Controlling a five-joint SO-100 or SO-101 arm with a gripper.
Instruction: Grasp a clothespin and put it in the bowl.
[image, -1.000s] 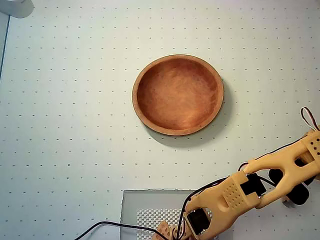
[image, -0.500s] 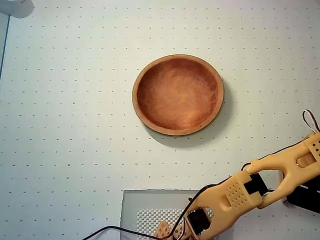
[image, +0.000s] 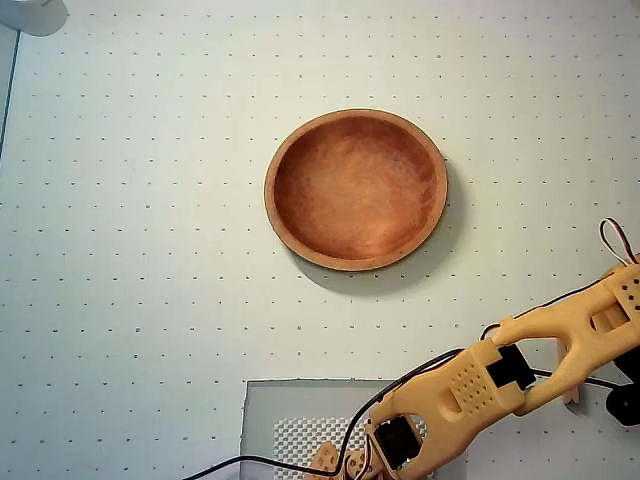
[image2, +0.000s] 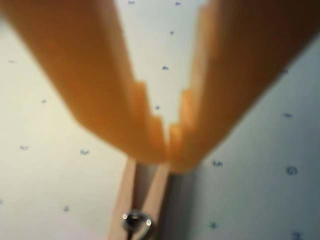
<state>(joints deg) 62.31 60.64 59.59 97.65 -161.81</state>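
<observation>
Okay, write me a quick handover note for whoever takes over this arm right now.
Tool: fingers closed on nothing, just above the clothespin, which lies on the dotted mat; lift not started.
Clothespin: at the right edge of the overhead view, mostly hidden under the arm.
Bowl: centre of the mat, empty.
Done: reach.
Left: pinch, lift, carry to the bowl, release.

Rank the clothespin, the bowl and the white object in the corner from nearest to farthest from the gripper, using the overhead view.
The gripper is at the lower right.
1. clothespin: just below the fingertips, lower right.
2. bowl: near the middle, up and left of the gripper.
3. white object: top left corner, across the whole table.
</observation>
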